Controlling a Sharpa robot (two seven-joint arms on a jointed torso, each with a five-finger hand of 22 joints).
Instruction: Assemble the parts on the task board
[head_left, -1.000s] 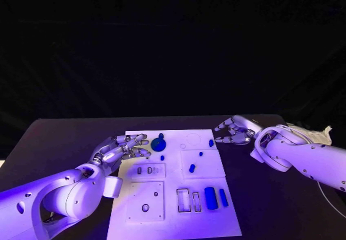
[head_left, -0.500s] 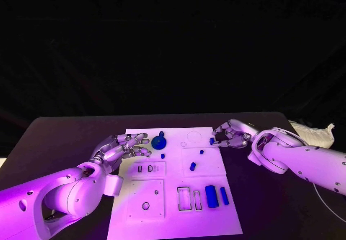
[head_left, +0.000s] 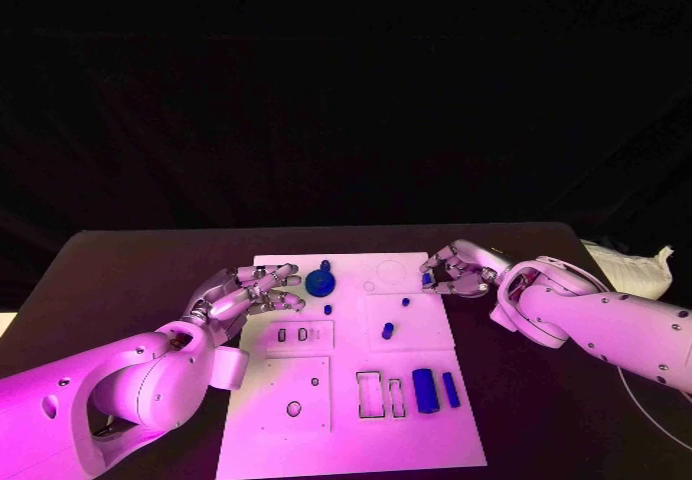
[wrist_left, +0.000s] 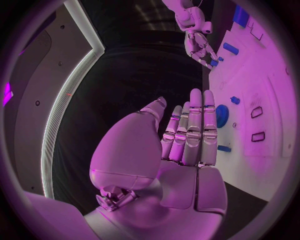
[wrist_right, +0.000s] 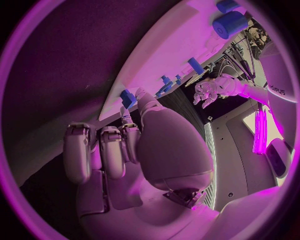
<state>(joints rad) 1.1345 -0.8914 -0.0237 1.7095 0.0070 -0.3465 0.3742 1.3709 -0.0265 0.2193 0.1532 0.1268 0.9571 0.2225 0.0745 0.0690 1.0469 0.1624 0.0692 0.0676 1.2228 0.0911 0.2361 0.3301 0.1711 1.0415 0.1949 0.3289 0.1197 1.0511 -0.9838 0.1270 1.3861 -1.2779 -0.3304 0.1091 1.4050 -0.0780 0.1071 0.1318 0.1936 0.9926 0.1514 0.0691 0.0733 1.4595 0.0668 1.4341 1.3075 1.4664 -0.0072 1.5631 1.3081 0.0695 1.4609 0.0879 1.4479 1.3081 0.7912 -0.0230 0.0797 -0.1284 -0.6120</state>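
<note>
The white task board (head_left: 346, 440) lies in the middle of the table. Near its far edge stands a round blue part (head_left: 320, 283) with a knob. My left hand (head_left: 254, 291) hovers just left of it, fingers stretched and holding nothing; its palm and straight fingers (wrist_left: 194, 132) show in the left wrist view. A small blue part (head_left: 426, 281) stands at the board's far right edge. My right hand (head_left: 462, 270) has its curled fingertips at this part (wrist_right: 128, 96). Whether they grip it is unclear. A blue block (head_left: 423, 390) and a thin blue bar (head_left: 450, 390) lie near the front right.
Small blue pegs (head_left: 327, 309) (head_left: 405, 300) (head_left: 387, 330) stand mid-board. Two small slots (head_left: 293, 335) and two long open slots (head_left: 379, 395) sit in the board. A pale crumpled thing (head_left: 635, 265) lies at the black table's (head_left: 130, 290) right edge.
My right hand has moved left and down to the small blue part at the board's edge. The left hand has hardly moved.
</note>
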